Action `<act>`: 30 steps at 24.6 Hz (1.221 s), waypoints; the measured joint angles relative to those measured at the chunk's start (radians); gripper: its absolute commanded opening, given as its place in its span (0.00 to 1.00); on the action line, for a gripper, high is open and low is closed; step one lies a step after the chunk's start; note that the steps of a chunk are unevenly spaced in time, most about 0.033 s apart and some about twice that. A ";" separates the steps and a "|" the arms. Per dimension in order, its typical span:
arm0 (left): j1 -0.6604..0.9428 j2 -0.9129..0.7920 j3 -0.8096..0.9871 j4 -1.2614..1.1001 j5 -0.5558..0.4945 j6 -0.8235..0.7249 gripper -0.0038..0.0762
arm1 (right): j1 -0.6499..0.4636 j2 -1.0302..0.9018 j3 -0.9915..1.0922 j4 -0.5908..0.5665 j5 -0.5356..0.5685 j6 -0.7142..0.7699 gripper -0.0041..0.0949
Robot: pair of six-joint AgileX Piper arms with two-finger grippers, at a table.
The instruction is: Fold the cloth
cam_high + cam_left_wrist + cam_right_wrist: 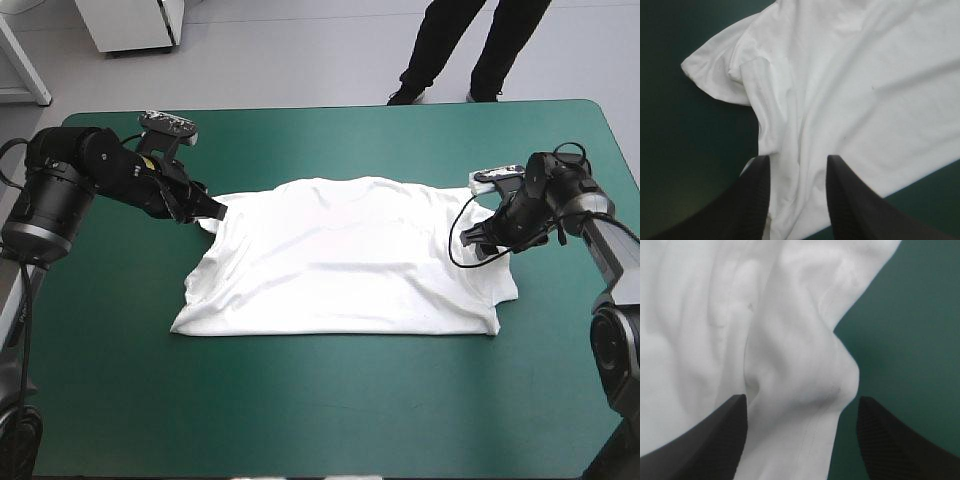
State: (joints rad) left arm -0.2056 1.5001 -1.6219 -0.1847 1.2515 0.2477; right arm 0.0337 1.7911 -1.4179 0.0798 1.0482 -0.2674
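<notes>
- Bare teal-green cover [300,420] fills the near side of the table, and nothing is sitting on that strip.
- Just beyond it, the white T-shirt [345,260] is spread flat across the middle of the table. Its long side runs left to right, its near edge is fairly straight, and soft wrinkles cross it.
- On the left, the left gripper [210,208] is up above the shirt's far-left corner, tip well clear of the cloth.
- From the wrist you can see it clearly: the left gripper [797,157] has its black fingers [752,200] parted. One is over the cloth's edge and the other is over the shirt body, with a band of T-shirt [850,90] in the gap. Those jaws are apart, not pinching.
- Ahead of it and off to one side, a sleeve [720,75] lies flat on the cover with its hem doubled back.
- Over on the right, the right gripper [485,238] sits low at the shirt's right edge.
- Its wrist view shows the right gripper [801,397] spread wide. A raised ridge of T-shirt [790,340] humps up between the two fingers, and bare cover lies beside the outer one. These jaws are open too, with nothing clamped.
</notes>
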 measured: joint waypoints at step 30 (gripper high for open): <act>0.000 -0.084 -0.001 0.006 0.007 0.004 0.37 | -0.031 0.067 -0.150 0.185 0.146 -0.010 0.03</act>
State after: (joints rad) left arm -0.2056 1.4161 -1.6227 -0.1784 1.2582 0.2517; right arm 0.0027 1.8581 -1.5678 0.2643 1.1939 -0.2769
